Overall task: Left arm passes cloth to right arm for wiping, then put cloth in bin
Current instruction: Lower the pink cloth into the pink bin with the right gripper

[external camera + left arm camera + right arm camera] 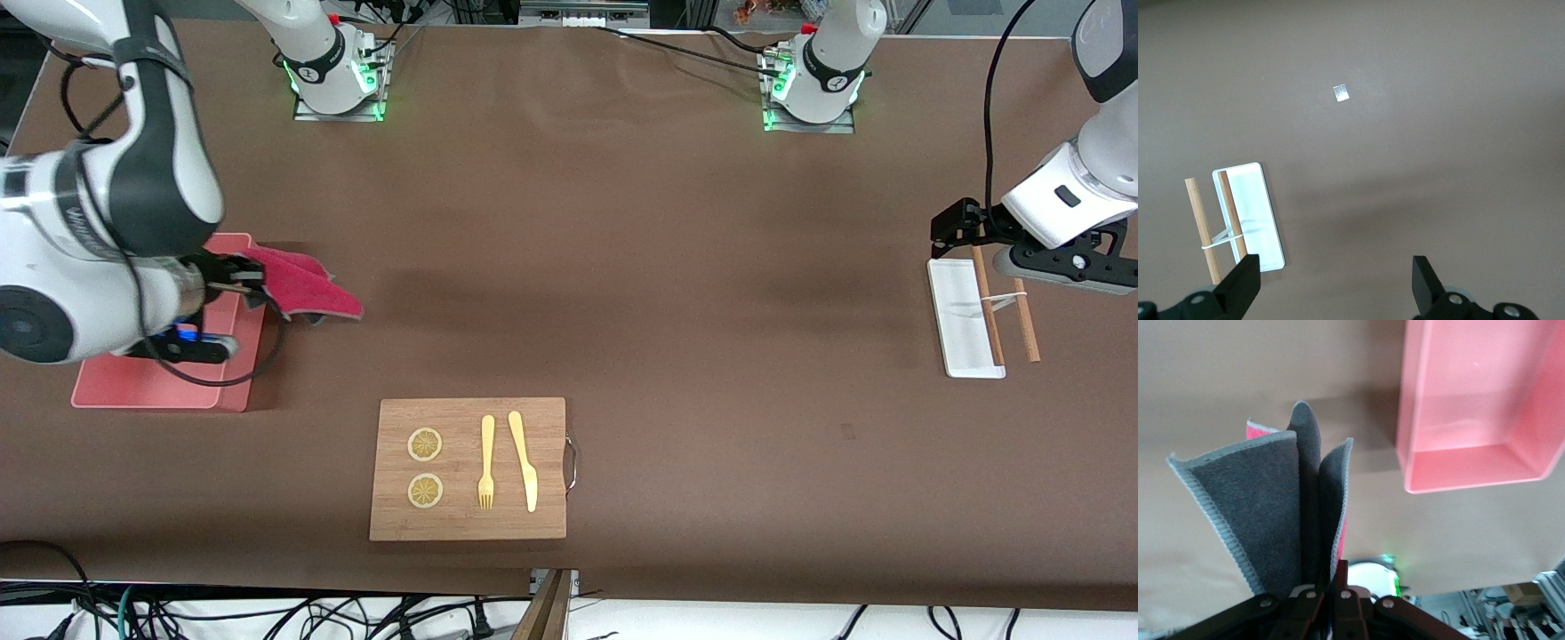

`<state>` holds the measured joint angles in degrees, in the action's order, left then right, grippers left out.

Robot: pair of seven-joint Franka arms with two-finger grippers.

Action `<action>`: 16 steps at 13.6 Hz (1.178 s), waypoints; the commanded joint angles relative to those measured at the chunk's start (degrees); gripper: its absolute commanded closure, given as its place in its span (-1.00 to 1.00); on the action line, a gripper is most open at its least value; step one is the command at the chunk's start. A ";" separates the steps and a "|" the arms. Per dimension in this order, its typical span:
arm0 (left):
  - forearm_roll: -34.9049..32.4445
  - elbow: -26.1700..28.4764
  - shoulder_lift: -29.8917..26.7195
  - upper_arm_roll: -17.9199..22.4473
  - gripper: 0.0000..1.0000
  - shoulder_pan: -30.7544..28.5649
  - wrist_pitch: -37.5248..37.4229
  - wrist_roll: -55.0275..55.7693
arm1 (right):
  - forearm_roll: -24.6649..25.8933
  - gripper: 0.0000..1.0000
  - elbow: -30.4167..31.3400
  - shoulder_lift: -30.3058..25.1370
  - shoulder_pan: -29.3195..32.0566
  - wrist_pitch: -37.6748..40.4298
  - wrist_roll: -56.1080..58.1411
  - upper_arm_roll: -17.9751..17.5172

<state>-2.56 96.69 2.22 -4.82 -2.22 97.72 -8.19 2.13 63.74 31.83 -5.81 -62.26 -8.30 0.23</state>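
Setting was a robotics lab bench. Two arm bases were bolted onto a table under brown cloth; loose cables trailed along the table's near edge.

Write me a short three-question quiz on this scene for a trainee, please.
1. True or false: the right claw is shut on the cloth.
2. Which item lies on the wooden board? A) spoon B) fork C) cup
3. Fill in: the open left claw hangs beside the white ____.

Key:
1. True; the cloth hangs beside the bin, not in it.
2. B; a knife and two lemon slices lie there too.
3. tray
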 commanded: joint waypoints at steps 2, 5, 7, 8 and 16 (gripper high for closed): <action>-0.87 -0.80 -0.28 0.08 -1.00 0.02 -1.13 -0.42 | 0.59 1.00 -2.83 -0.10 0.53 4.25 15.21 9.32; -0.60 -0.80 -0.28 0.08 -1.00 0.02 -1.04 -0.42 | 0.68 1.00 -2.75 0.08 0.80 4.17 27.41 18.28; -0.60 -0.80 -0.20 0.08 -1.00 -0.07 -1.13 -0.68 | 0.77 1.00 -2.22 1.65 1.32 2.42 33.59 22.87; -0.60 -0.80 -0.28 0.08 -1.00 -0.07 -1.04 -0.77 | 1.12 1.00 -1.52 2.01 1.93 1.11 35.35 23.41; -0.52 -0.80 -0.28 0.08 -1.00 -0.07 -1.13 -0.68 | -0.72 1.00 9.90 5.61 3.35 -17.16 36.34 23.67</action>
<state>-2.56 96.68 2.20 -4.72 -2.23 97.72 -8.24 2.10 71.40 36.98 -2.42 -76.26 27.05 23.84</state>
